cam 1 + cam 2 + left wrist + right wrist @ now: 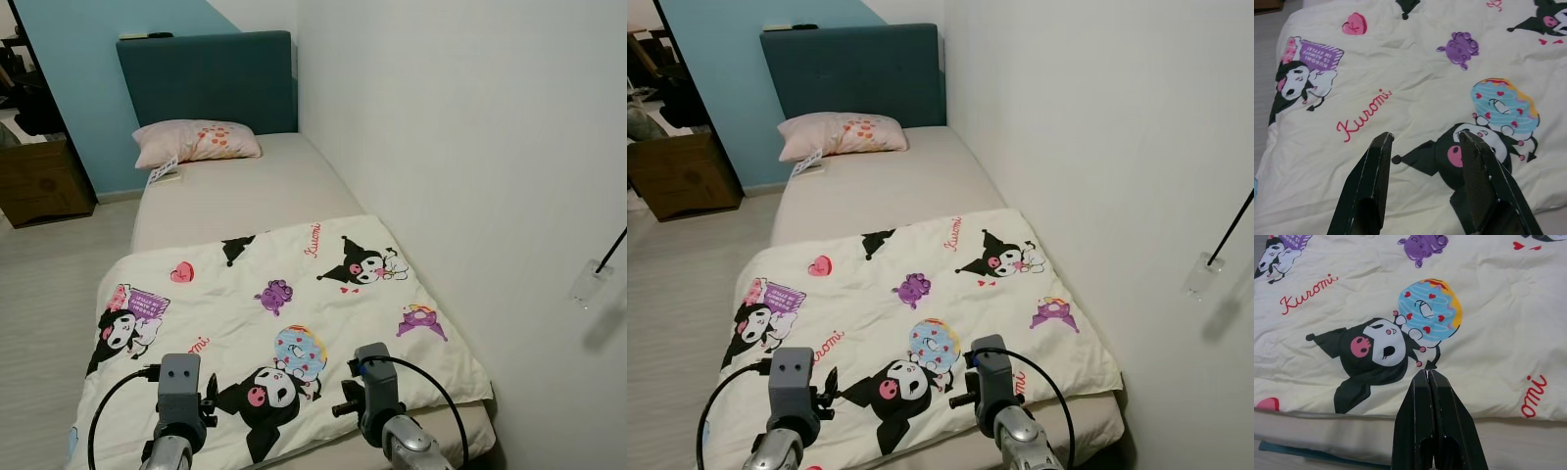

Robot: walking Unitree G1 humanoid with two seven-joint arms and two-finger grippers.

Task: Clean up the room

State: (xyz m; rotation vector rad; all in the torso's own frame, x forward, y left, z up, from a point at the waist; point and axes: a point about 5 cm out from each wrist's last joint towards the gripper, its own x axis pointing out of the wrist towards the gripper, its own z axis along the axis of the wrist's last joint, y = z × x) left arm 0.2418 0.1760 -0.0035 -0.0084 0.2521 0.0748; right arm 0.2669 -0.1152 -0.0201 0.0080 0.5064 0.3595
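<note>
A cream blanket (284,323) printed with cartoon characters lies folded and flat over the near half of the bed (245,191). A pink pillow (194,141) rests at the head by the teal headboard (211,78). Both arms are raised at the foot of the bed. My left gripper (1425,142) hovers open above the blanket near the red script lettering, with nothing between its fingers. Held above the blanket's near edge, my right gripper (1427,374) is shut and empty, just short of the black character print (1371,355).
The white wall (470,147) runs along the bed's right side. A small paper item (164,171) lies beside the pillow. A brown wooden chest (39,181) stands on the floor at the far left. Pale floor (49,294) lies left of the bed.
</note>
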